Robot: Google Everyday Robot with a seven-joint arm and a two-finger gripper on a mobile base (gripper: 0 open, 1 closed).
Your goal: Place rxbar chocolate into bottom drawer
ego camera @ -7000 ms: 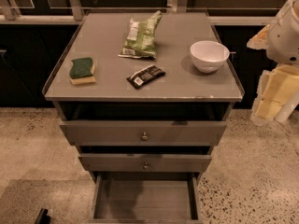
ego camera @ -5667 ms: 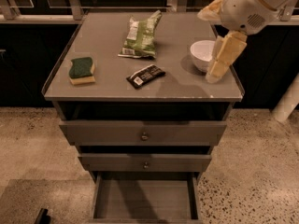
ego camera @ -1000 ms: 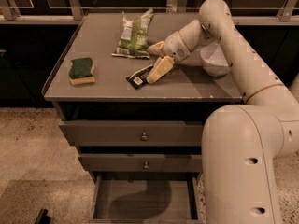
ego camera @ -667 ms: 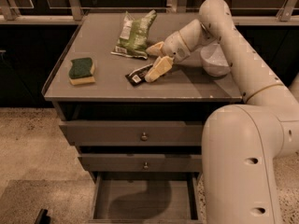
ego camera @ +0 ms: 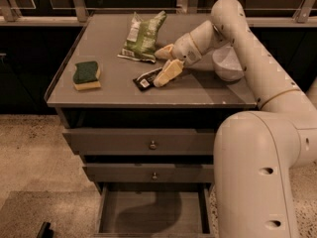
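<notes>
The rxbar chocolate [ego camera: 146, 78], a flat black wrapper with a white patch at its left end, lies on the cabinet top [ego camera: 114, 90] near the middle. My gripper [ego camera: 159, 67] is down at the bar's right end, its fingers spread apart. The lower finger [ego camera: 168, 72] lies over the bar's right end and the upper finger [ego camera: 165, 51] is behind it. The bar still rests on the top. The bottom drawer [ego camera: 151, 213] is pulled open below, and its flat floor holds nothing.
A green chip bag [ego camera: 142, 36] lies just behind the gripper. A white bowl [ego camera: 228, 63] stands to the right, under my arm. A green and yellow sponge [ego camera: 86, 76] sits at the left. The two upper drawers [ego camera: 152, 144] are shut. My arm's large link [ego camera: 257, 172] stands right of the cabinet.
My arm swung in from the right and came down onto the bar's right end. In the last second it has barely moved, and the bar stays on the top.
</notes>
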